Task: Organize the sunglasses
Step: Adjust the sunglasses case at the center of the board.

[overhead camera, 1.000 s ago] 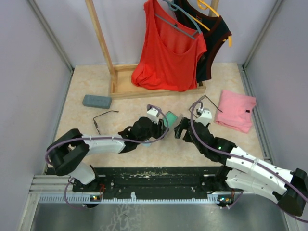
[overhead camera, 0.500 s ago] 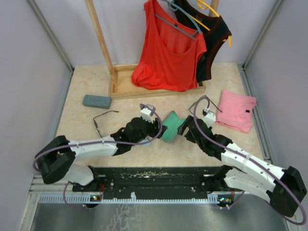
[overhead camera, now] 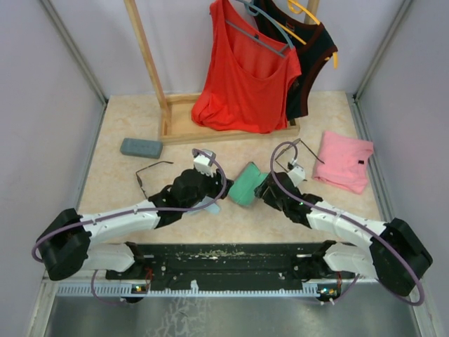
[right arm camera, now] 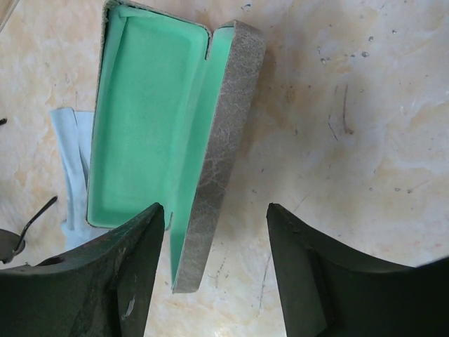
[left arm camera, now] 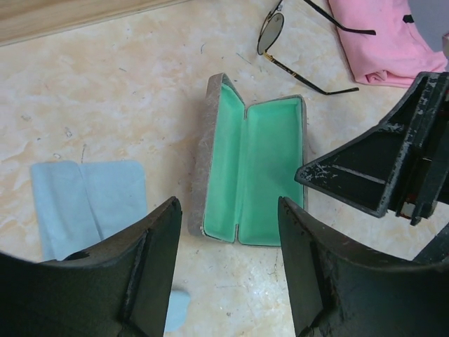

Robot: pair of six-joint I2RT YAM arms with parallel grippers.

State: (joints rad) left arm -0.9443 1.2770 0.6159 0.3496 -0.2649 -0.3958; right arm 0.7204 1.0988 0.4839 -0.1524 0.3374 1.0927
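Lowered case lies open; left pincer and right pincer gape empty (sunglasses half-cropped).

Bright, even light with soft shadows; all views sharp.

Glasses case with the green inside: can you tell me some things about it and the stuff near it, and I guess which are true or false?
1. The open glasses case has nothing inside it. True.
2. The left gripper is holding sunglasses. False: it holds nothing, and the sunglasses lie on the table.
3. A light blue cloth lies on the table near the open case. True.
4. The other grey case is open too. False: it is closed.
5. The pink garment hangs on the rack. False: it lies folded on the table.
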